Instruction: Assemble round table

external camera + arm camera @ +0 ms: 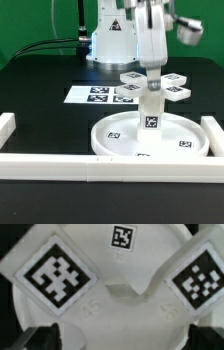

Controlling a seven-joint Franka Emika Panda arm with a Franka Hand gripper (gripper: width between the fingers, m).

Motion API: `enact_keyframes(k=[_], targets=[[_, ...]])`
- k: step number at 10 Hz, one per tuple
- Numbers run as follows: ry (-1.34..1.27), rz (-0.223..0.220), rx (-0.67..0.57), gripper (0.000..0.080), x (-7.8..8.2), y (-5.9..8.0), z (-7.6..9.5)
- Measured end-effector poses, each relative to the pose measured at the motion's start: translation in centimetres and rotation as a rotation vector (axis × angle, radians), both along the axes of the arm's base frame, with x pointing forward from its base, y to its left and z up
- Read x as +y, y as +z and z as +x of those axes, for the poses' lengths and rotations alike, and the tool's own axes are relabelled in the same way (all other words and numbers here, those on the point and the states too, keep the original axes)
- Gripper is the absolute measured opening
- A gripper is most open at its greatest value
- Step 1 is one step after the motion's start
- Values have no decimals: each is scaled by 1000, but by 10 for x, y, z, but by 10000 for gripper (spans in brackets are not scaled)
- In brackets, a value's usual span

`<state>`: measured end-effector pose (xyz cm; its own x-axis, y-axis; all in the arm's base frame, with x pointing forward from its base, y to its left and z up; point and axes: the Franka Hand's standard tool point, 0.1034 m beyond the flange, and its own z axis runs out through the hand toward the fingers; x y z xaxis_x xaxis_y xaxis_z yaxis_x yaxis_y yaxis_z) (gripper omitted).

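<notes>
1. Round-table parts sit mid-assembly at the centre of the exterior view: the gripper [152,82] hangs straight down over the disc, and its fingers appear open around the cross-shaped foot [150,86], though any contact is too small to see clearly.
2. The cross-shaped foot lies level, its tagged arms spread to either side just above the middle of the frame. It tops the short cylinder leg [151,112], which stands upright beneath it, so the vertical gripper pose probably serves to line the fingers up with foot and leg.
3. The leg's lower end meets the middle of the large rimmed disc [150,135], which lies flat in the lower centre of the frame, rim upward, presumably so its hub faces the leg. Whether the leg is fully seated cannot be told.
4. In the wrist view, two tagged arms of the foot [55,272] fill the frame close to the camera, with dark fingertips [50,338] at the lower edge.
5. The marker board [95,95] lies flat behind the disc, left of centre.
6. White border rails [100,163] run along the lower frame, likely there to brace the parts.
</notes>
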<state>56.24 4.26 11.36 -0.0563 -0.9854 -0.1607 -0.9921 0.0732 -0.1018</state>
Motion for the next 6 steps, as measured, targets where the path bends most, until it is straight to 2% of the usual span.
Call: enact_keyframes(k=[1,2,4,6], targets=[[15,7,-17,645,1,12,2],[35,10,-25,645,3,18,4],[66,4,-25,649,3,14,2],[279,-10,-14,649,10,10,3]])
